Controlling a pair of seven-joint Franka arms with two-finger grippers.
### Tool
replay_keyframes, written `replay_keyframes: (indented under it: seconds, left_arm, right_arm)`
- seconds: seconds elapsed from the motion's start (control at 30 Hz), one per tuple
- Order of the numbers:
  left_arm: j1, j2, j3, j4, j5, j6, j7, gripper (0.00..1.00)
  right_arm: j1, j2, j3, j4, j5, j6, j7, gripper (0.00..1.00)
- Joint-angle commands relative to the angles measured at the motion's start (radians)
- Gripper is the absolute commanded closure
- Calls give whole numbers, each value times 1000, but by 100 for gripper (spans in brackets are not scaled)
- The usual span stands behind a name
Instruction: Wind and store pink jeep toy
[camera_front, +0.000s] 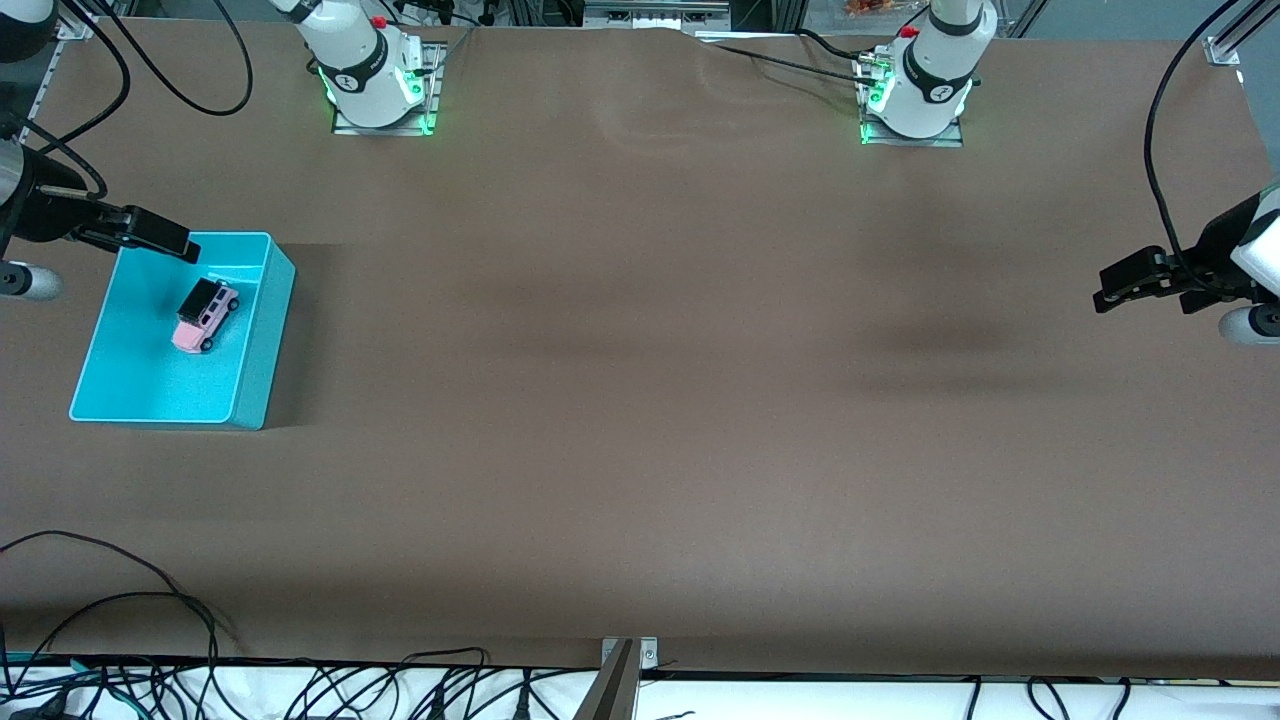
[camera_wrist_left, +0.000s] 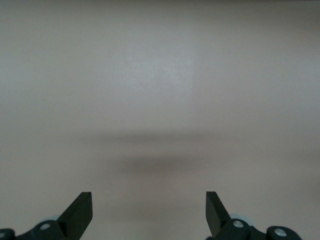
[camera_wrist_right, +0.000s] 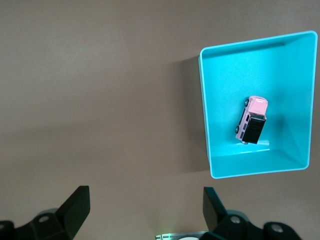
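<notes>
The pink jeep toy (camera_front: 206, 315) lies inside the turquoise bin (camera_front: 262, 340), which sits on the brown worktop (camera_front: 640, 400) near the edge at the right arm's end. The right tool (camera_front: 160, 235) hangs high over bare worktop beside that bin, fingers spread and empty. The left tool (camera_front: 1130, 285) waits high over bare worktop at the left arm's end, spread and empty too.

Front view: high, facing both arm bases, takes in the whole brown table (camera_front: 640, 400).
Left wrist view: looks down on bare tabletop.
Right wrist view: looks down from above.
Shared: turquoise plastic bin (camera_front: 255, 385) (camera_wrist_right: 207, 125) in front and right wrist views.
</notes>
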Motion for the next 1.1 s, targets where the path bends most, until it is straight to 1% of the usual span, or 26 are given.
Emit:
replay_keyframes:
  seconds: [0.0, 0.2, 0.3, 0.33, 0.43, 0.67, 0.83, 1.07]
  left_arm:
    - [9, -10, 0, -6, -26, -9, 24, 0]
    - [9, -10, 0, -6, -26, -9, 24, 0]
    - [9, -10, 0, -6, -26, -9, 22, 0]
    - [9, -10, 0, -6, -26, -9, 22, 0]
    - [9, -12, 0, -6, -26, -9, 19, 0]
    - [8, -12, 0, -6, -26, -9, 18, 0]
    - [8, -10, -2, -6, -26, -9, 18, 0]
    - [8, -12, 0, -6, -26, -9, 18, 0]
  right_arm:
    - [-7, -24, -4, -16, -19, -5, -47, 0]
    - [-7, -21, -4, -12, -37, -7, -66, 0]
    - [-5, -21, 2, -10, -83, -16, -64, 0]
    - [-5, -21, 2, -10, -86, -21, -69, 0]
    - [-5, -21, 1, -10, -88, -30, -73, 0]
    - [-7, -23, -2, -10, -86, -44, -155, 0]
    - [-7, -15, -4, 11, -88, -44, -159, 0]
    - [-7, -9, -2, 13, -88, -48, -173, 0]
